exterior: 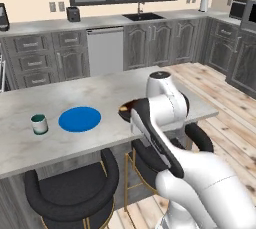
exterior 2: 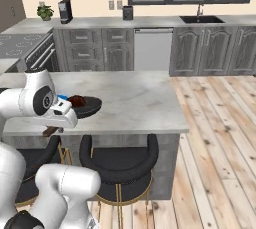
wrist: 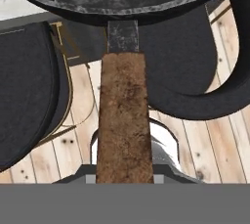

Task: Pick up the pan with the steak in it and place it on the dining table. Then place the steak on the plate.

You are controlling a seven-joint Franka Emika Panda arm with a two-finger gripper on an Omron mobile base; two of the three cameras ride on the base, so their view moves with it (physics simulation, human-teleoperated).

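We carry the pan by its handle to the table edge.

Our gripper (wrist: 124, 179) is clamped on the brown handle at the bottom centre of the hand view, keeping the pan (exterior 2: 84, 106) level so the steak (exterior 2: 76, 101) stays in. The pan sits mid-left in the right base view over the table (exterior 2: 140, 98), right of the blue plate (exterior: 79, 119). Our arm (exterior: 162, 123) reaches forward, bent, wrist low.

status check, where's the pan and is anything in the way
Gripper shut on the pan handle. Pan at the dining table near edge, steak still inside. Plate and mug lie to the left, apart from the pan.
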